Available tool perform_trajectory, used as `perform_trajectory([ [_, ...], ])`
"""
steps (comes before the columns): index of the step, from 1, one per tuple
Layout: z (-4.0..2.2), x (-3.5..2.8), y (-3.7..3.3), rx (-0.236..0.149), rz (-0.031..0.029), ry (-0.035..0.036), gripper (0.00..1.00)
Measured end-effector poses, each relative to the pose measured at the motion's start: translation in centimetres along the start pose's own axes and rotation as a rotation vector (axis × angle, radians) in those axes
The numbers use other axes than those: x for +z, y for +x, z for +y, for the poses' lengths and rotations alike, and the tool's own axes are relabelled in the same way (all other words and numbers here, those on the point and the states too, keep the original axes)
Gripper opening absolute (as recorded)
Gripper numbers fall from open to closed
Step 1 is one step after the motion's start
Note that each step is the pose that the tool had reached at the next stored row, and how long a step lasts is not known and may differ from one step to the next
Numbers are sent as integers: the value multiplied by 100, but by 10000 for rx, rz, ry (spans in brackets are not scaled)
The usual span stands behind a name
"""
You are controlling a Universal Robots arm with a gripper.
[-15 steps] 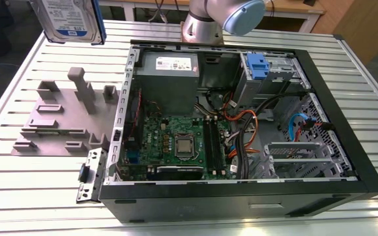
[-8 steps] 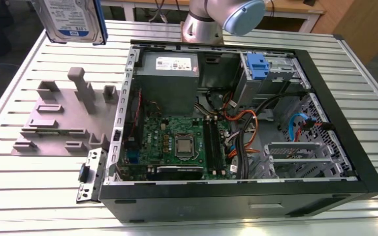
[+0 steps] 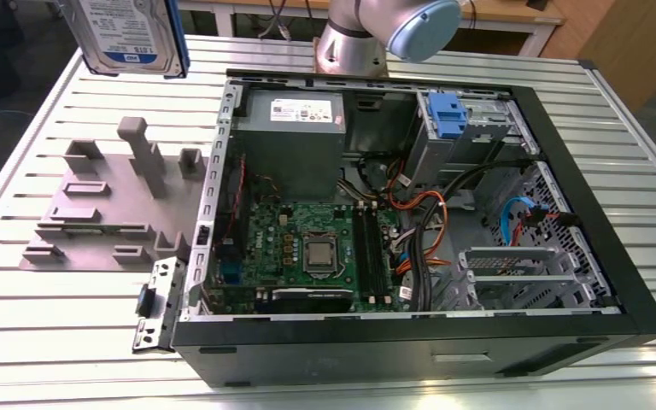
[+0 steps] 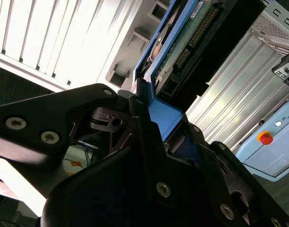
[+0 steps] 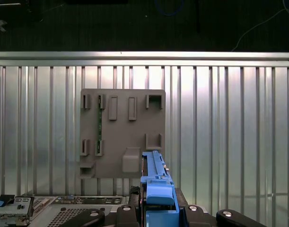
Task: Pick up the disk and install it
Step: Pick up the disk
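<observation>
Gripper (image 4: 158, 120): black fingers (image 4: 139, 127) are pressed onto a blue rail of the disk (image 4: 182, 47), pinching it between them.
Disk to gripper: it runs straight out from between the fingertips, away from the wrist.
Second wrist view: shows the disk's green circuit-board side and its connector row.
First wrist view: the gripper (image 5: 158, 210) grips the disk (image 5: 156, 175) seen edge-on as a blue rail, hanging over a grey fixture plate (image 5: 123, 132) on the ribbed metal table (image 5: 229, 123).
Exterior view: the disk (image 3: 134, 34) is aloft at the frame's upper left, above the table (image 3: 55, 342), with the fixture plate (image 3: 112, 205) lower down and the open computer case (image 3: 419, 342) towards the exterior view's right.
Label: a white sticker with a blue band and dark print.
</observation>
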State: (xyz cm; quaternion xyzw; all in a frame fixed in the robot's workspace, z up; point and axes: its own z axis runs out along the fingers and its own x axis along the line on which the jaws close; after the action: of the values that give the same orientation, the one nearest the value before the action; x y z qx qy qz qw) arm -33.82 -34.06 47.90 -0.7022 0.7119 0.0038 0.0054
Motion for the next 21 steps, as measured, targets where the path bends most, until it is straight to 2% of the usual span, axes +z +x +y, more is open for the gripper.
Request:
perform_trajectory([
  [17,-6,0,0,0,0,0,36],
  [21,-49,0,-1,0,0,-1,36],
])
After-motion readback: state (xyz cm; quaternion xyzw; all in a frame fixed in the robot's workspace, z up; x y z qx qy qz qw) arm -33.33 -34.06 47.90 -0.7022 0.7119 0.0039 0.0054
